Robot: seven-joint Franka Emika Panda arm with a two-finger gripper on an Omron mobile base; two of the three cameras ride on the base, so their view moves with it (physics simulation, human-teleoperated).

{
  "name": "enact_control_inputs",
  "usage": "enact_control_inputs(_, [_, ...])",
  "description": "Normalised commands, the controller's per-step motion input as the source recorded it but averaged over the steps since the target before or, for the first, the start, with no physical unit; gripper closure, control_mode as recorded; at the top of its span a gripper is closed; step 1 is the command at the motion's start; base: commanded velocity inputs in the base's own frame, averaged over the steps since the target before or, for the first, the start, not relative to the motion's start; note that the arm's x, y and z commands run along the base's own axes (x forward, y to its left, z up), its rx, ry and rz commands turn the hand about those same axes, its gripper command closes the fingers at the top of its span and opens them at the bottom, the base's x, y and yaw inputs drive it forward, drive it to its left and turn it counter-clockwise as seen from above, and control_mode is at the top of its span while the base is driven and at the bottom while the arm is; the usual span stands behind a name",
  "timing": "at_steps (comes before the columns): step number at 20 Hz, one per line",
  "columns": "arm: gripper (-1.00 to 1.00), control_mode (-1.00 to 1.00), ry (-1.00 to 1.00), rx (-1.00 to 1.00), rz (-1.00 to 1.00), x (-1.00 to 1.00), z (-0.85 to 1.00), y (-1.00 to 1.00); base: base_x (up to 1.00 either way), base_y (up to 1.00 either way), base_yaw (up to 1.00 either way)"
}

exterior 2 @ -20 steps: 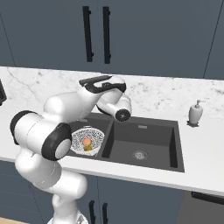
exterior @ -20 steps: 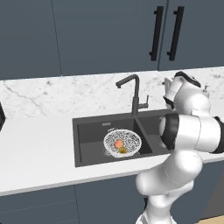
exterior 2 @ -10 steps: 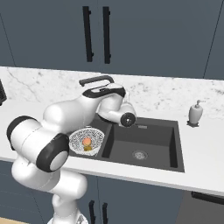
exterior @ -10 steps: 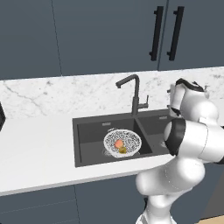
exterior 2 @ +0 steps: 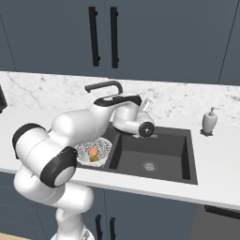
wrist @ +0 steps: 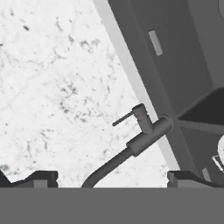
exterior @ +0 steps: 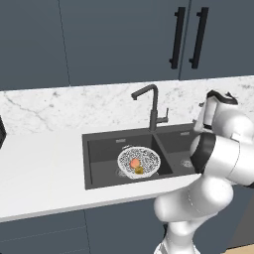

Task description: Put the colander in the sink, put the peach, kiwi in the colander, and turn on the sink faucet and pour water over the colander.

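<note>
Colander [exterior: 139, 161] sits in the left basin of the sink [exterior: 101, 166], with the peach [exterior: 134, 162] and the kiwi [exterior: 140, 170] lying together inside it, so the loading part looks finished. Over the last second the arm has swung to the right and a little lower, which I take to mean the tap is next. The gripper [wrist: 112, 177] now hangs over the rear edge of the sink, fingers spread wide and holding nothing, looking down on the sink faucet [wrist: 142, 135] and its thin side lever. No water runs yet. Beyond, the white counter [wrist: 52, 87] meets the marble wall.
</note>
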Motion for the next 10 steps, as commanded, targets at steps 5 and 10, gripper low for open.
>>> enact_control_inputs(5, [-1.00, -1.00, 0.16, 0.41, -0.17, 0.00, -0.35, 0.00, 0.00, 0.00, 0.00])
enact_control_inputs(10, [-1.00, -1.00, 0.00, 0.47, -0.12, 0.00, -0.33, 0.00, 0.00, 0.00, 0.00])
